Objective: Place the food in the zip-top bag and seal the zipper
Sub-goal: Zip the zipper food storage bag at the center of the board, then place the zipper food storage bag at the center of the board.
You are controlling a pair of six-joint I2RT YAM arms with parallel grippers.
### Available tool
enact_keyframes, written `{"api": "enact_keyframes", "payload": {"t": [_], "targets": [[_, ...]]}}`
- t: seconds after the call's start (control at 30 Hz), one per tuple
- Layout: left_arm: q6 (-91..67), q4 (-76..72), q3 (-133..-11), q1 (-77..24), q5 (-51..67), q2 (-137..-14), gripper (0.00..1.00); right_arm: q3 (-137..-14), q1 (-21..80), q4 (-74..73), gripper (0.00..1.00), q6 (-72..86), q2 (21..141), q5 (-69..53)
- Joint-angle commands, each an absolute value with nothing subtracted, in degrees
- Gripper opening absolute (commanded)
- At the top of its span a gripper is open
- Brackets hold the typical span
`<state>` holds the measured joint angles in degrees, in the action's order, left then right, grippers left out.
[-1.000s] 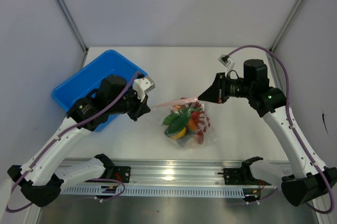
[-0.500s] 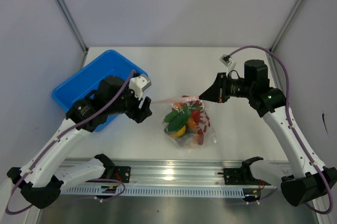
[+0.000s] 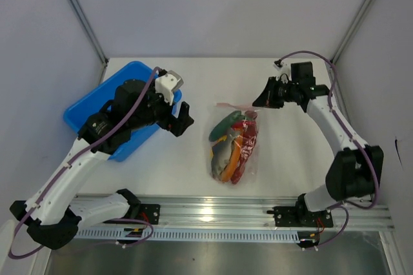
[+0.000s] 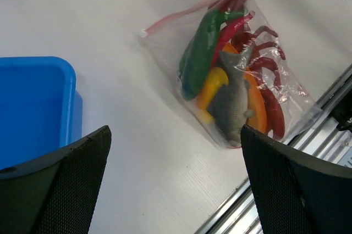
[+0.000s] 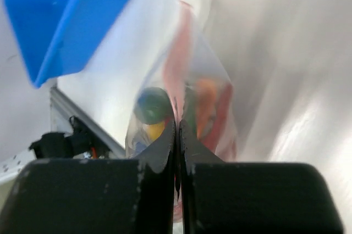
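The zip-top bag (image 3: 233,149) hangs from my right gripper over the white table with the food (image 3: 230,142) inside it. In the left wrist view I see the grey fish (image 4: 233,102), a long green vegetable (image 4: 199,53), red chillies (image 4: 268,74) and orange and yellow pieces through the plastic. The pink zipper (image 4: 181,13) runs as one flat strip along the bag's far edge. My right gripper (image 3: 256,102) is shut on the right end of the zipper (image 5: 176,63). My left gripper (image 3: 184,122) stands open to the left of the bag (image 4: 236,74), apart from it, with nothing between its fingers (image 4: 66,190).
The blue plastic bin (image 3: 110,81) stands at the back left, partly under my left arm, and shows in both wrist views (image 4: 33,107) (image 5: 60,14). A metal rail (image 3: 213,210) runs along the table's near edge, close to the bag's bottom.
My left gripper opened, let go of the zipper's left end and rose a little. My right gripper swung farther back with the zipper, and the bag now hangs stretched lengthwise.
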<state>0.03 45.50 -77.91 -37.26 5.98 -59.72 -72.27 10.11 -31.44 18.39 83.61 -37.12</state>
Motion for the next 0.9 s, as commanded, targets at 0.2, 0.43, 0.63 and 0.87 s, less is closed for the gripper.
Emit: {"api": "enact_keyframes", "payload": {"t": [0.2, 0.43, 0.63, 0.87], "targets": [[-4.6, 44.5, -76.5, -36.8, 8.8, -55.7, 0.99, -96.5, 6.5, -44.8, 0.04, 9.6, 104.8, -20.8], [-7.6, 44.7, -75.2, -36.7, 12.0, -56.9, 1.00, -106.6, 6.7, -51.7, 0.93, 10.0, 107.0, -6.3], [-10.4, 46.1, -74.5, -36.8, 10.1, -58.9, 1.00, -107.6, 13.2, -64.2, 0.99, 14.8, 100.7, 6.9], [-14.8, 46.5, -70.0, -36.7, 12.7, -59.1, 1.00, -82.2, 26.5, -66.5, 1.00, 28.9, 77.3, 11.7]]}}
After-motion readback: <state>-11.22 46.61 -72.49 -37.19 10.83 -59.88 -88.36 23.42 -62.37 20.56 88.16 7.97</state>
